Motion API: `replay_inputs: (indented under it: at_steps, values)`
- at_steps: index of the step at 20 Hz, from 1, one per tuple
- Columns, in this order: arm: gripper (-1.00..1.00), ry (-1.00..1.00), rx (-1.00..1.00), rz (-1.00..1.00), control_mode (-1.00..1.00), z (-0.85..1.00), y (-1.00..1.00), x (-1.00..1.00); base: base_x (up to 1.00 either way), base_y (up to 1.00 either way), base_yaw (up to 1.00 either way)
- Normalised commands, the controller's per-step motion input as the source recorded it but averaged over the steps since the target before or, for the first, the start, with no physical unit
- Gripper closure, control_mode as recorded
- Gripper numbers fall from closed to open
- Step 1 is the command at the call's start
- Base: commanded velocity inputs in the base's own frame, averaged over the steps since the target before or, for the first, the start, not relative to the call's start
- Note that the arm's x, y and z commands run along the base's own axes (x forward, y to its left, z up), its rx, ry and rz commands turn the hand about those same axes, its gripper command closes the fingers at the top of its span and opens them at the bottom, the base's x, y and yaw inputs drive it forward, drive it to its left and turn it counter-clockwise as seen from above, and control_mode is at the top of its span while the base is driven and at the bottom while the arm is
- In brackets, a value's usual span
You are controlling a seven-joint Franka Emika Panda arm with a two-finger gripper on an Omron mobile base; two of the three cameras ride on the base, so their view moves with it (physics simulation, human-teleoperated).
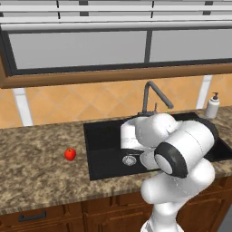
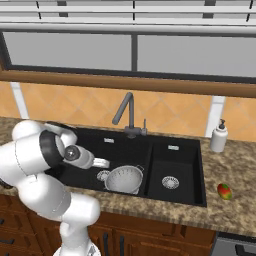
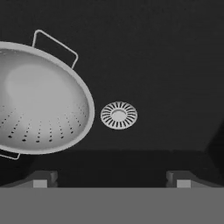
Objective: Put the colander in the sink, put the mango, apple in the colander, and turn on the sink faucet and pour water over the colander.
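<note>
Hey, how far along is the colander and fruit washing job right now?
Done: the colander sits in the sink, still empty. In hand: nothing; the gripper hangs open above the basin. Left: the apple and the mango lie on the counter, and the faucet shows no water.

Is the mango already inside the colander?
No, the mango lies on the counter right of the sink, while the colander sits empty in the larger basin.

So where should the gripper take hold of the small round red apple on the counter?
Probably from straight above, fingers closing across the middle of the small round red apple. It sits alone on the speckled granite counter, left of the black sink, with free space around it.
</note>
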Motion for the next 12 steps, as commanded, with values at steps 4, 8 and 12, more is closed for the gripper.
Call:
replay_inputs:
  at_steps: [4, 8, 12]
  values:
    - [-1.00, 0.01, 0.00, 0.03, -1.00, 1.00, 0.08, 0.03, 0.00, 0.00, 0.00]
    - [-1.00, 0.00, 0.02, 0.13, -1.00, 1.00, 0.00, 0.00, 0.00, 0.00, 0.00]
    - [-1.00, 0.00, 0.01, 0.20, -1.00, 1.00, 0.04, 0.00, 0.00, 0.00, 0.00]
